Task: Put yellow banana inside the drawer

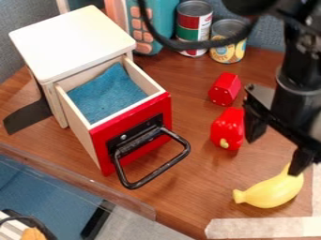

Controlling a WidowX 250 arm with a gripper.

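A plump, curved yellow banana (271, 191) is lying near one tip of the gripper (274, 157), which is hanging wide-spread and empty.

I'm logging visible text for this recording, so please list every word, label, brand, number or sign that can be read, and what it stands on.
Nothing reads surely enough to quote.
Red-and-green can: label print, too small to read.
Yellow can: large lettering, partly hidden, not legible as a whole word.
Drawer front: no lettering seen.
Banana: no lettering seen.
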